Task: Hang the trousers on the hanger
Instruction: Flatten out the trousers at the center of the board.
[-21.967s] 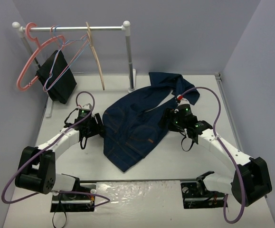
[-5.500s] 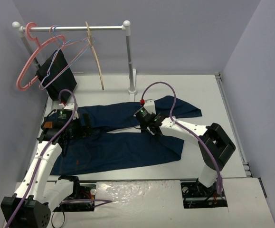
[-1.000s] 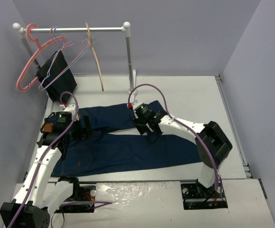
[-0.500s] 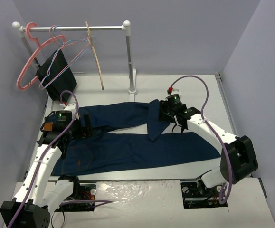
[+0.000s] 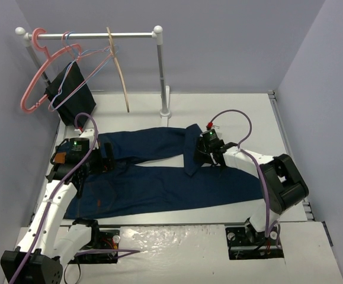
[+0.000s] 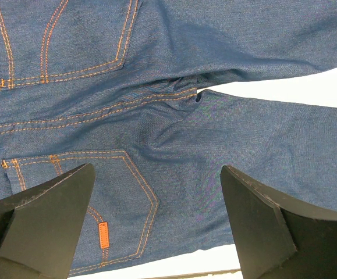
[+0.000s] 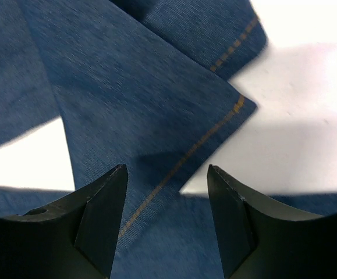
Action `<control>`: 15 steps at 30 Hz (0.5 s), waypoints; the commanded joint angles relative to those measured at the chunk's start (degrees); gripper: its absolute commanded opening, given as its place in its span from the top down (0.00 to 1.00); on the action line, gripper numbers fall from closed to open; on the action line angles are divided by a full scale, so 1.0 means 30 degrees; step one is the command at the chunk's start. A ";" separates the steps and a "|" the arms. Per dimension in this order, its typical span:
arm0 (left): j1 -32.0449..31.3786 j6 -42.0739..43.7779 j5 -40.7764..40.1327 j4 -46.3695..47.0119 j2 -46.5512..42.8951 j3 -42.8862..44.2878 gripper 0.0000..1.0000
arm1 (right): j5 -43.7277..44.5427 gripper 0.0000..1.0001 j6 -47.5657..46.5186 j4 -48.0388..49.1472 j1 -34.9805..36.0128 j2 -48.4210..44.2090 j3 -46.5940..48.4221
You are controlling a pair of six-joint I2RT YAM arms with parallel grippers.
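Trousers (image 7: 127, 104) hem folded, just under R hand (image 7: 167, 170)

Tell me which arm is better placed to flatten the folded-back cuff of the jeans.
Right. The right gripper hovers open directly above the folded cuff of the jeans; the left gripper is open over the back pockets, at the other end.

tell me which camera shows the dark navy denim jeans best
The top external view: the dark navy denim jeans lie flat with both legs mostly in view, the far leg's end folded back. The left wrist view shows only the seat, pockets and upper legs; the right wrist view only the folded hem.
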 commanded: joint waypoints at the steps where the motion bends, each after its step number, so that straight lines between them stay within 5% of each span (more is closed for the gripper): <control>1: 0.0073 0.0144 -0.0106 0.0563 0.0084 0.0365 0.12 | 0.1631 0.47 0.0617 0.1534 0.0532 0.0687 0.0641; 11: 0.0073 0.0145 -0.0048 0.0591 0.0021 0.0365 0.12 | 0.5853 0.48 0.2743 -0.1772 0.1838 0.1016 0.0472; 15: 0.0073 0.0174 -0.0019 0.0592 -0.0008 0.0394 0.13 | 0.6128 0.61 0.2778 -0.2142 0.1868 0.1616 0.0439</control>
